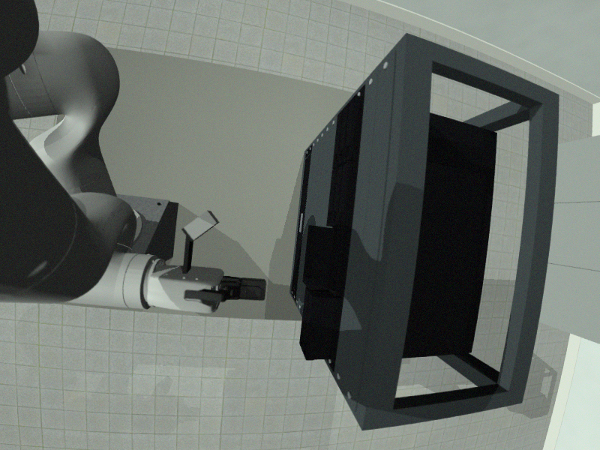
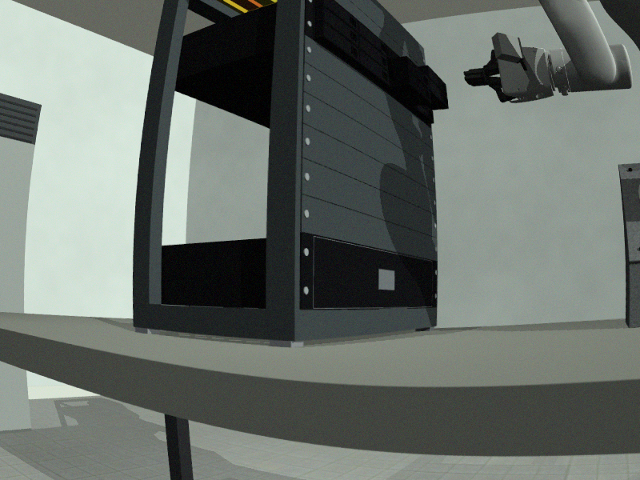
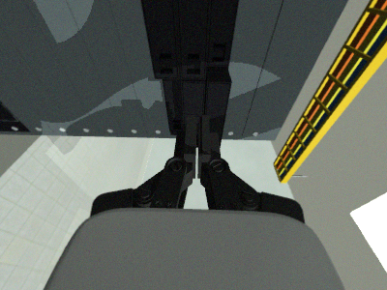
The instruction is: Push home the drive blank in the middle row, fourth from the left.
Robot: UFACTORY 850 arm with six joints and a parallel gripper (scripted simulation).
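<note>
The dark rack (image 1: 387, 145) (image 2: 286, 181) stands on the table, and the storage chassis (image 2: 356, 38) sits at its top. Black drive blanks stand out from the front near its far right end (image 1: 323, 259) (image 1: 317, 329) (image 2: 434, 93). In the wrist view they show as dark bars (image 3: 193, 92) straight ahead. My gripper (image 1: 264, 289) (image 2: 466, 76) (image 3: 197, 129) is shut, with the fingers pressed together and nothing between them. It is level with the chassis and points at the blanks that stand out. A short gap remains between the fingertips and the blanks. I cannot tell which blank it lines up with.
The rack front below the chassis is covered with grey panels (image 2: 362, 170), with a black unit (image 2: 356, 278) at the bottom. A yellow cable ladder (image 3: 334, 97) runs overhead. A grey box (image 2: 631, 242) stands at the table's right. The table's edge (image 2: 362, 392) is close in front.
</note>
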